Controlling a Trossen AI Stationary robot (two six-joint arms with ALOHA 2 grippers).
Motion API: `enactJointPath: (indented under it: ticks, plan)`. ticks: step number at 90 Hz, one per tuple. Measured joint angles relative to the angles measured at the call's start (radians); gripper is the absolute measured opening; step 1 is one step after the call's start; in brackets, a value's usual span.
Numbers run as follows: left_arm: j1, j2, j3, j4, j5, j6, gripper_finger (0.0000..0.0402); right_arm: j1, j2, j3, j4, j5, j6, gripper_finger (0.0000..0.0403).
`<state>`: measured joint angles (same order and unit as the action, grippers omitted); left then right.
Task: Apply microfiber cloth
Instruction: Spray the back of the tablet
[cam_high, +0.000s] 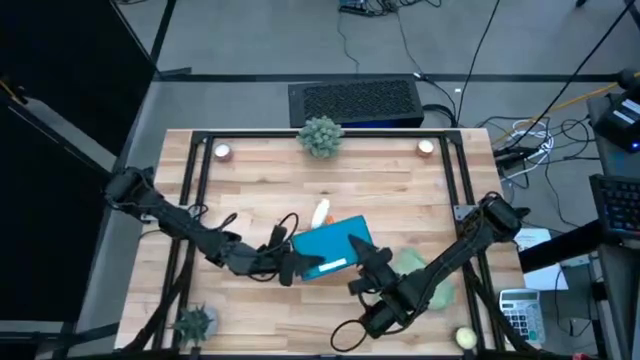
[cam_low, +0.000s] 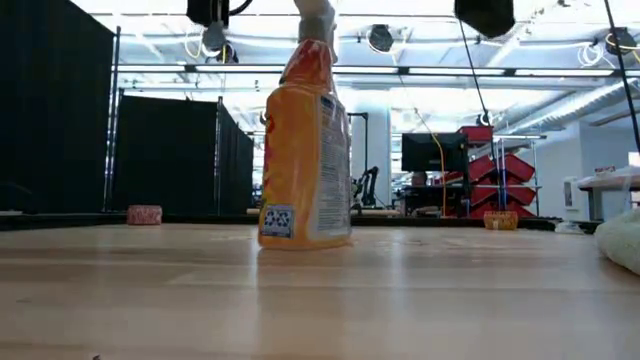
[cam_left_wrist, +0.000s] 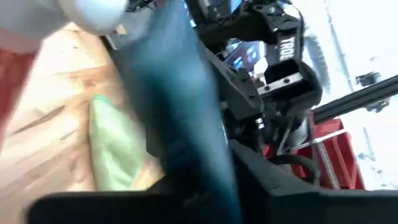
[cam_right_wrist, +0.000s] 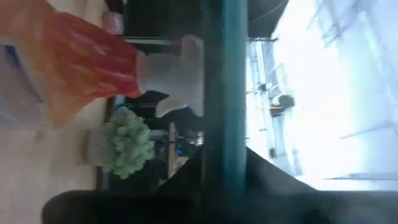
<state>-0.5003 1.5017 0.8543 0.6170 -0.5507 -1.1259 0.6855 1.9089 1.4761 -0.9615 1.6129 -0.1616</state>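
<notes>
You have both arms busy with the teal tablet (cam_high: 333, 250), not yet with the microfiber cloth (cam_high: 425, 275). In the high view the left tool (cam_high: 296, 262) sits at the tablet's near-left edge and the right tool (cam_high: 368, 262) at its near-right edge. The wrist views show the teal slab edge-on between each tool's dark fingers, so I judge both are clamped on it and hold it up off the worktop (cam_high: 250, 190).

The cloth lies rumpled on the worktop just to the right of the tablet, partly under the right arm, and nothing grips it. The orange spray bottle (cam_low: 305, 140) stands upright just behind the tablet.

So the wiping itself has not begun, as far as you can see here. What is left: free one tool, pick up the cloth and bring it onto the tablet's face.
</notes>
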Motion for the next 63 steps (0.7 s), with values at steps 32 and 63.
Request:
enactJointPath:
  ticks: [32,63]
  plan:
    - [-0.078,-0.092,-0.004,0.028,-0.118,0.268,0.0027,0.108,-0.003,0.002,0.005,-0.030,0.019,0.0125]
    - [-0.117,-0.425,0.000,-0.037,-0.298,0.838,0.0022,0.162,-0.003,0.000,0.019,-0.062,0.156,0.0166]
